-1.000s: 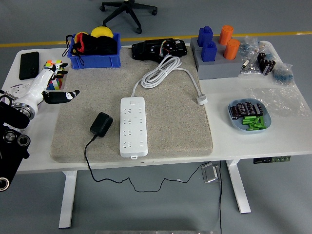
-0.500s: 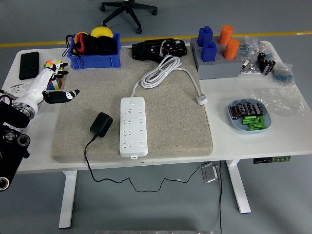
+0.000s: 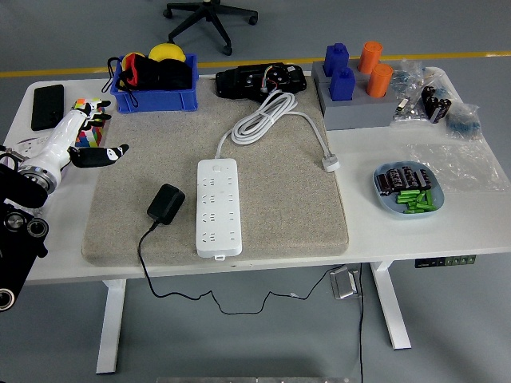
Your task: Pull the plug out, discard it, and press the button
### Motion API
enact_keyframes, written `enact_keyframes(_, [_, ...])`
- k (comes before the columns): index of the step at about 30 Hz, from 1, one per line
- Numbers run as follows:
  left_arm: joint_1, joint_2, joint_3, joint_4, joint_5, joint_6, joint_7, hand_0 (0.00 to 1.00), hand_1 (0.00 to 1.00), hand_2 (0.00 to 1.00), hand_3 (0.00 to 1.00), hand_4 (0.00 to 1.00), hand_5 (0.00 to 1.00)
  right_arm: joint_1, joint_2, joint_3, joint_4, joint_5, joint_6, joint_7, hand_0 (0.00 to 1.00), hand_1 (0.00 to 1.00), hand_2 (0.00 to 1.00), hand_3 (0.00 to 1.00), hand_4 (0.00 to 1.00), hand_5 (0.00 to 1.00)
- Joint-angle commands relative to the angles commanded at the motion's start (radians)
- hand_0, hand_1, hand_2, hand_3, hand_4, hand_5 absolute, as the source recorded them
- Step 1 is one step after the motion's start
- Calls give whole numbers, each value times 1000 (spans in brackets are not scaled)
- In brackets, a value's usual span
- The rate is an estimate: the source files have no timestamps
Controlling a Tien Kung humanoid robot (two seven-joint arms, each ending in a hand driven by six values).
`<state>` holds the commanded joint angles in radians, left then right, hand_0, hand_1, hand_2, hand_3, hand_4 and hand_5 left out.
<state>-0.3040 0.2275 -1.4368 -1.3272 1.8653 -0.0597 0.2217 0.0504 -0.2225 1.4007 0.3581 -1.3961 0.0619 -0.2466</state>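
Observation:
A white power strip (image 3: pixel 218 205) lies lengthwise on the grey mat (image 3: pixel 271 175), with its white cord (image 3: pixel 267 116) coiled behind it. A black plug adapter (image 3: pixel 165 203) lies on the mat just left of the strip, unplugged, and its thin black cable (image 3: pixel 148 263) hangs over the table's front edge. My left hand (image 3: pixel 84 140) hovers at the mat's left edge, well behind and left of the adapter, with its fingers spread and holding nothing. My right arm is out of view.
A blue bin (image 3: pixel 154 80) with black and yellow items stands at the back left. A black phone (image 3: pixel 46 106) lies far left. A black device (image 3: pixel 261 80), a grey block with blue and orange pegs (image 3: pixel 354 92) and a blue dish of batteries (image 3: pixel 409 190) lie at the back and right.
My left hand has stayed in the same place. The adapter and power strip have not moved.

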Motion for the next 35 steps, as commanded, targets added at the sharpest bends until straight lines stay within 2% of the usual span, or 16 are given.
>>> enact_keyframes(35, [-4, 4, 1, -2, -2, -4, 5, 821, 796, 794, 909, 765, 117, 4, -5, -8, 0, 3, 0, 0, 753, 702, 711, 724, 784, 618])
